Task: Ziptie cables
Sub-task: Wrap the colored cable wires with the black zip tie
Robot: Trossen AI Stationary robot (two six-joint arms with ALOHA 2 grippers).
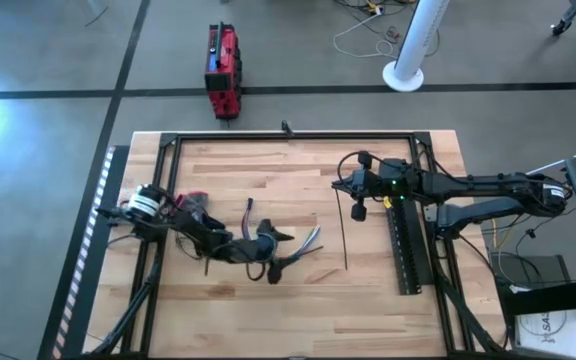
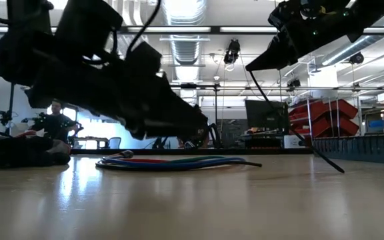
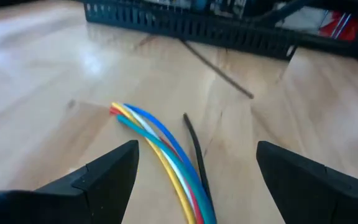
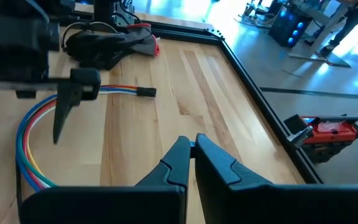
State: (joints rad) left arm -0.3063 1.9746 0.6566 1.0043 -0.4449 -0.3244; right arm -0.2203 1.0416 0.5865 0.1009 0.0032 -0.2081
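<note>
Cables (image 3: 166, 155) lie curved on the tabletop (image 1: 268, 190) just ahead of the left hand (image 3: 194, 171), whose fingers are spread wide to either side of the bundle. Right hand (image 1: 356, 196) hangs above the tabletop, well off to the far side, pinched closed on the top end of the ziptie (image 1: 344, 235), which dangles with its tip down near the wood. My read: the left should settle squarely over the wires and close mid-bundle, lifting just enough for the strip to slide beneath. Risk: catching only some strands
</note>
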